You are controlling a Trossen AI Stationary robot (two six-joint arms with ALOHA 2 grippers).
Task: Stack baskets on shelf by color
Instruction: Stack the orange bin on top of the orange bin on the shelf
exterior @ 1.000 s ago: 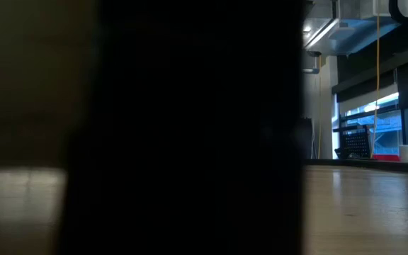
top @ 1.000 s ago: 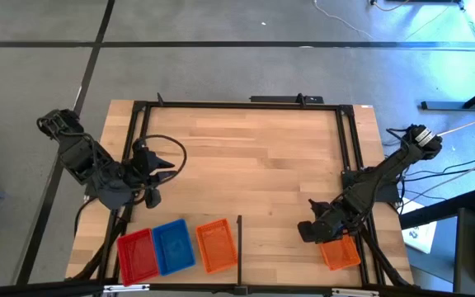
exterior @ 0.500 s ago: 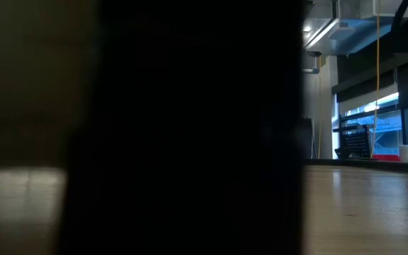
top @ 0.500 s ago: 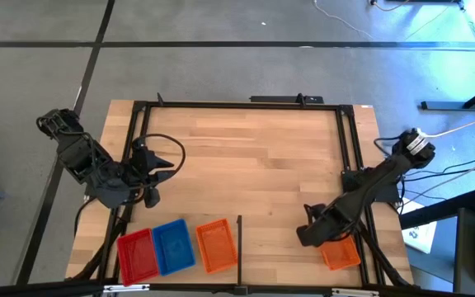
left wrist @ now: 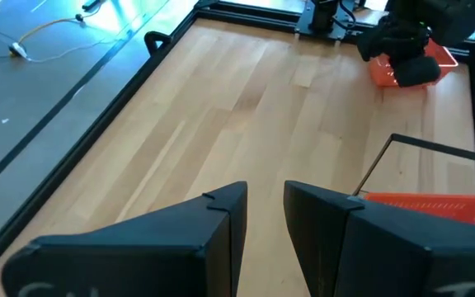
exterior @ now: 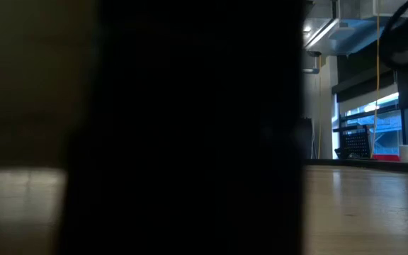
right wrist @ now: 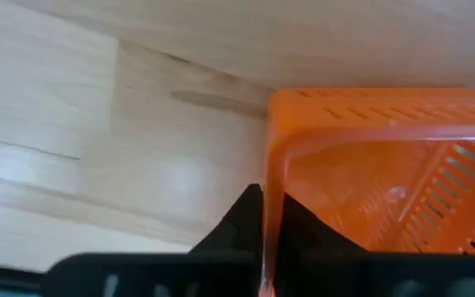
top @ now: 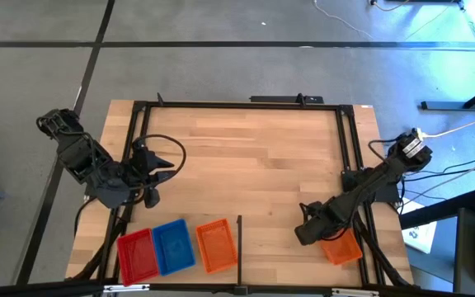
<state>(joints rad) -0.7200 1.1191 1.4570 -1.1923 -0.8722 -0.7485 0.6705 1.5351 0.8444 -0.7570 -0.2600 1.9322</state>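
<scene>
The right gripper pinches the near rim of the lone orange basket, whose body extends beyond the fingers. The orange stack lies well off toward the left gripper, whose fingers stand slightly parted.

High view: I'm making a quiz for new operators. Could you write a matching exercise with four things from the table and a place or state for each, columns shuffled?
Things:
1. red basket
2. blue basket
3. right gripper
4. left gripper

Places or states:
A. between the red and orange baskets in the row
B. empty, waiting by the table's left edge
C. outermost in the row, on the left
D. jaws shut on the rim of a lone orange basket

Pairs: 1-C, 2-A, 3-D, 4-B
</scene>
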